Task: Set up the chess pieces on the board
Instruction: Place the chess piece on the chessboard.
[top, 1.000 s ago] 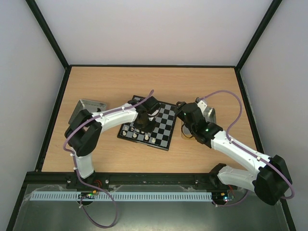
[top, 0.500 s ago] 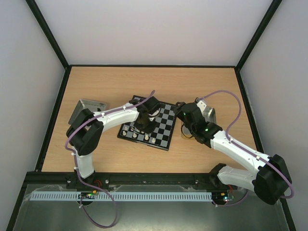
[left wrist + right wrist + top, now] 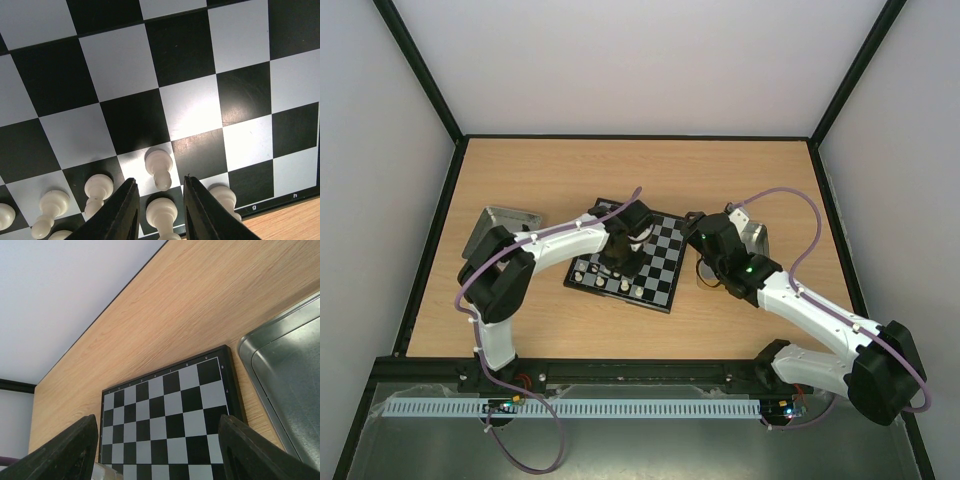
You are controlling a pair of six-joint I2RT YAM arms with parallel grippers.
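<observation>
While my left claw (image 3: 160,179) hangs low over the near edge of the board (image 3: 190,100), its two black fingers (image 3: 122,212) stand only a little way apart. One white piece (image 3: 161,214) sits between them with a thin gap on either side, so I have hold of nothing. Just past the fingertips a white pawn (image 3: 159,167) stands one row further in. More white pieces (image 3: 97,189) stand to both sides of it, all in the board's nearest rows, close to the black rim where the letters g and h are printed. Beyond them the black and pale grey checks run on toward the far edge.

Off the board's right side, my right claw (image 3: 157,420) is held above the table (image 3: 200,300) with its fingers (image 3: 65,450) spread wide and nothing between them. It looks out across the board's far right corner. A silvery tin (image 3: 290,385) lies on the table just beside the board's right rim, apart from it. A second tin (image 3: 505,222) lies well off the board's left side. Past the board's far edge, the wood of the table runs to the back wall.
</observation>
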